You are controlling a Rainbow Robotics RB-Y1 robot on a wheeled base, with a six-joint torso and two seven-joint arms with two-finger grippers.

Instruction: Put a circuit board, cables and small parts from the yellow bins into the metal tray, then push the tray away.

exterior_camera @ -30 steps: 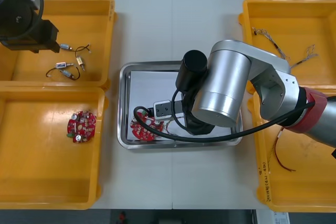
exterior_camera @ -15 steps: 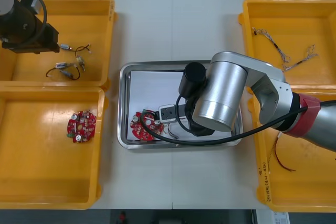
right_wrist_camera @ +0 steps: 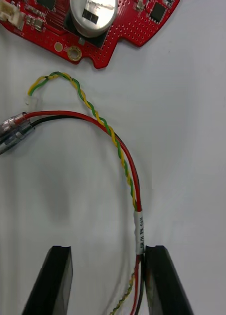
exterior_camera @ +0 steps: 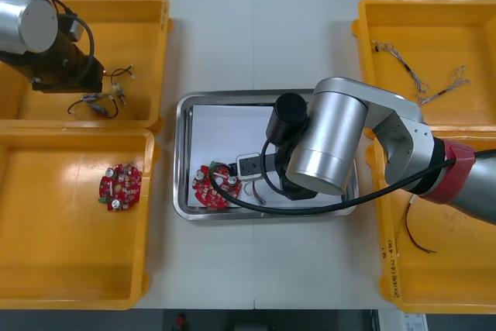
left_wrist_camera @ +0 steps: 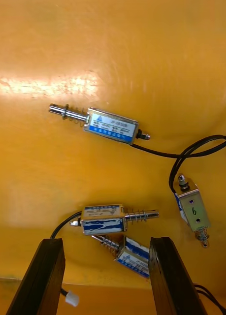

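My right gripper (right_wrist_camera: 107, 251) stands open just above the white floor of the metal tray (exterior_camera: 184, 118). A red and yellow cable (right_wrist_camera: 126, 172) lies loose there, running past the inner side of one finger (right_wrist_camera: 157, 275). A round red circuit board (right_wrist_camera: 93, 24) rests beyond the cable's far end, at the tray's near left (exterior_camera: 209, 187). My left gripper (left_wrist_camera: 105, 241) is open over several small metal parts (left_wrist_camera: 110, 125) in the far left yellow bin (exterior_camera: 147, 21); two of the parts (left_wrist_camera: 104, 219) lie between its fingertips.
A second circuit board (exterior_camera: 118, 187) lies in the near left bin (exterior_camera: 46, 269). Thin twisted cables (exterior_camera: 418, 75) lie in the far right bin, and a red cable (exterior_camera: 418, 239) in the near right bin. My right arm (exterior_camera: 325, 145) covers the tray's right half.
My right gripper has opened and let go of the red and yellow cable in the tray. My left arm has moved down, over the small metal parts.
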